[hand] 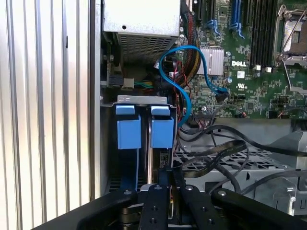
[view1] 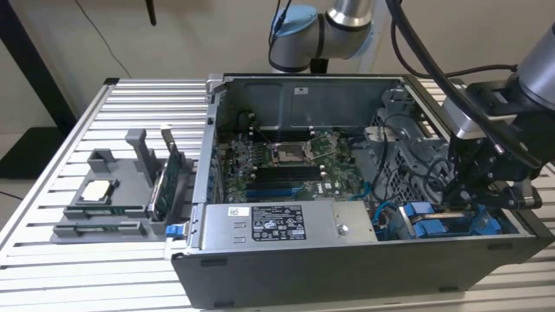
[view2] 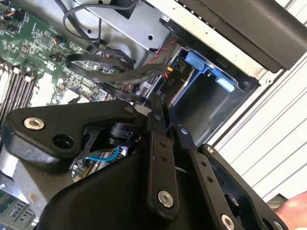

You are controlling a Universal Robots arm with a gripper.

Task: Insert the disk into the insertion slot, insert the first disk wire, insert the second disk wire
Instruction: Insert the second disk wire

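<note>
A ribbed white metal table (view1: 104, 117) carries an open computer case (view1: 347, 273) lying on its side, in front of a beige wall. In the exterior view the gripper (view1: 459, 198) reaches down into the drive cage corner of the case. Its fingers (hand: 165, 184) stand close together in the first wrist view, almost touching, though whether they pinch anything there cannot be told. Directly below the fingertips lies the insertion slot (hand: 160, 158), with the disk (hand: 162, 130) in its blue carrier seated inside; a second blue carrier (hand: 128, 130) sits just beside it, on the side toward the case wall. Beyond the carriers, a light blue cable (hand: 184, 72) loops up to the green motherboard (hand: 249, 72), and black cables (hand: 216, 153) curl beside the fingers. Farther off, a grey power supply (view1: 290, 224) borders the cage. Well apart, outside the case, a grey fixture (view1: 113, 201) holds a green card (view1: 169, 175).
</note>
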